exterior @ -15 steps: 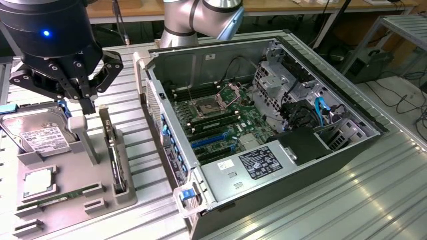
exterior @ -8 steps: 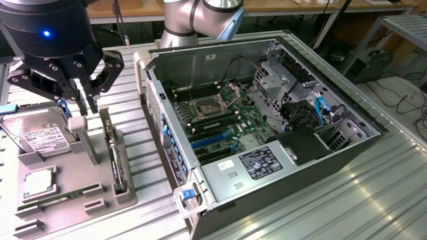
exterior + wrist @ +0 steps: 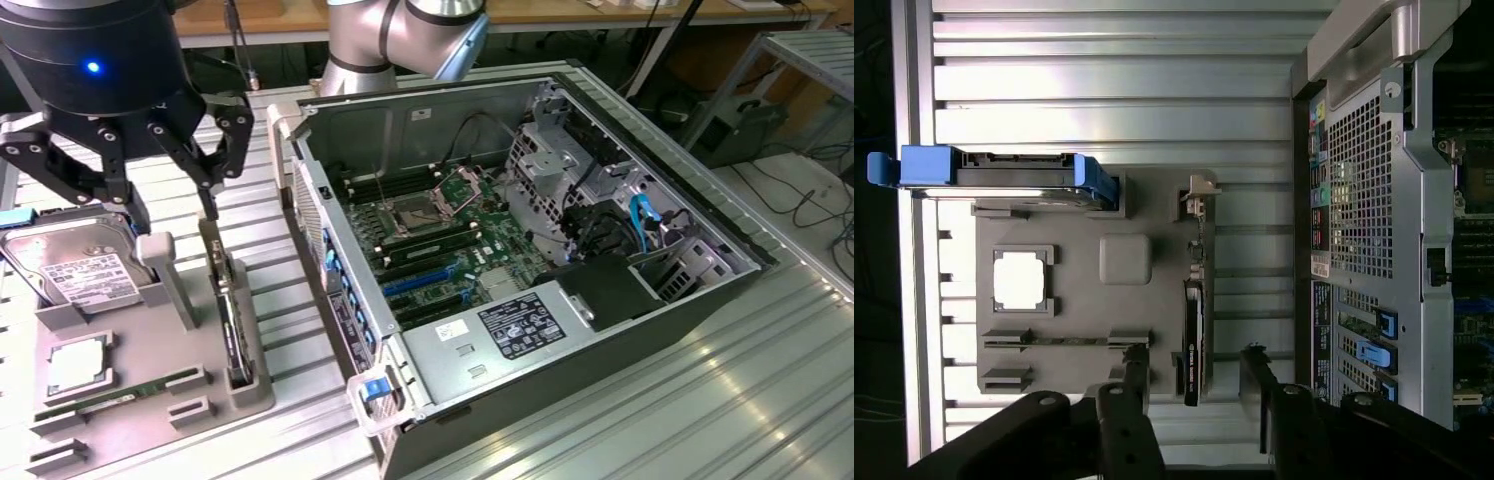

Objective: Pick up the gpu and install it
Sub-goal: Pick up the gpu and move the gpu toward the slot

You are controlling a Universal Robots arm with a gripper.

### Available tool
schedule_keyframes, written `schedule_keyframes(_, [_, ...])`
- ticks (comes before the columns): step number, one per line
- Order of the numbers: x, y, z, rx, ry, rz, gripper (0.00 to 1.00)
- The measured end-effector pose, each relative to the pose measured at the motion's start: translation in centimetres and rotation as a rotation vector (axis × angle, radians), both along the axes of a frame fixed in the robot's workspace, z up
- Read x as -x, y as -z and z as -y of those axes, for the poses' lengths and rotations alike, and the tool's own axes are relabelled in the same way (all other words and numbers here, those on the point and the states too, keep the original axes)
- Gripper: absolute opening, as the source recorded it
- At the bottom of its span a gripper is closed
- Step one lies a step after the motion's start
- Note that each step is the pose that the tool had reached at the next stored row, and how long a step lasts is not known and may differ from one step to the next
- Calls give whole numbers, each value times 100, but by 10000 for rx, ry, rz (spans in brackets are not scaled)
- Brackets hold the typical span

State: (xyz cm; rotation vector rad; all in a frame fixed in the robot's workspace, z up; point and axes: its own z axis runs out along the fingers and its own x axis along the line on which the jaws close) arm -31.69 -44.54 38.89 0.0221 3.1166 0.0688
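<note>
The gpu (image 3: 228,312) stands on its long edge in a slot of the grey holder tray (image 3: 140,425), left of the open computer case (image 3: 534,250) in the exterior view. From the wrist view the gpu (image 3: 1193,335) is a thin dark strip with its silver bracket (image 3: 1199,195) at the far end. My gripper (image 3: 171,205) hangs open above the tray, over the card, holding nothing. In the wrist view the gripper (image 3: 1194,370) has its two black fingers on either side of the card's near end, well above it.
The tray (image 3: 1084,310) also holds a silver hard drive (image 3: 80,265) in a blue-railed carrier (image 3: 994,170), a CPU (image 3: 78,365) and a narrow RAM stick (image 3: 114,395). Inside the case the motherboard shows blue expansion slots (image 3: 427,280). The ribbed metal table (image 3: 747,390) extends around.
</note>
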Motion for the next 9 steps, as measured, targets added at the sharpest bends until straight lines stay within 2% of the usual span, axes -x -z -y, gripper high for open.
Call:
schedule_keyframes(2, [0, 0, 0, 0, 0, 0, 60])
schedule_keyframes(4, [0, 1, -1, -1, 0, 1, 60])
schedule_keyframes(5, [0, 8, -6, -1, -11, 2, 66])
schedule_keyframes(7, [-2, 37, -13, 10, -70, -1, 66])
schedule_keyframes(8, [-2, 49, -14, 39, -89, -3, 66])
schedule_keyframes(9, [-3, 52, -14, 91, -93, -5, 66])
